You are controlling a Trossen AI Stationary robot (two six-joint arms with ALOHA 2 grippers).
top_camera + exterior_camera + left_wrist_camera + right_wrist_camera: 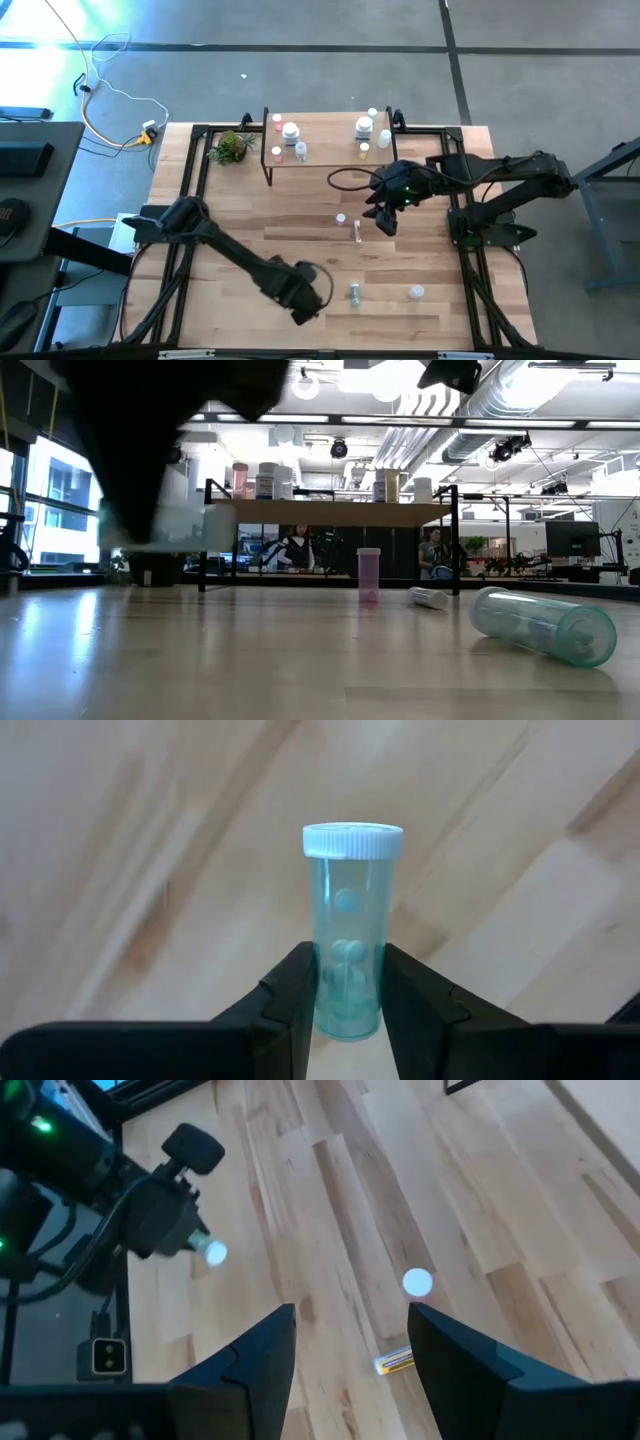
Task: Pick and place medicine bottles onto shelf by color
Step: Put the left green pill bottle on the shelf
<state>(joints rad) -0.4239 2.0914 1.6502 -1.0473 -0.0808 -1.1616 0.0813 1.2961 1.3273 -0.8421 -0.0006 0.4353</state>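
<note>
Now the left gripper (348, 1005) pinches a green bottle (348, 930) low on its body, leaving the white cap clear, near the bench's (250, 225) front edge. The right gripper (350, 1340) hangs wide over the middle, before the shelf (330, 150).

In the low view a dark blurred arm (160, 440) fills the upper left, hiding part of the shelf (330, 512) behind it. In the left wrist view, the green vial's (350, 950) base shows between the fingers of the left gripper (348, 1005), whose body runs off the bottom edge. In the high view the bottles on the shelf (330, 150) are small but can be told apart.
</note>
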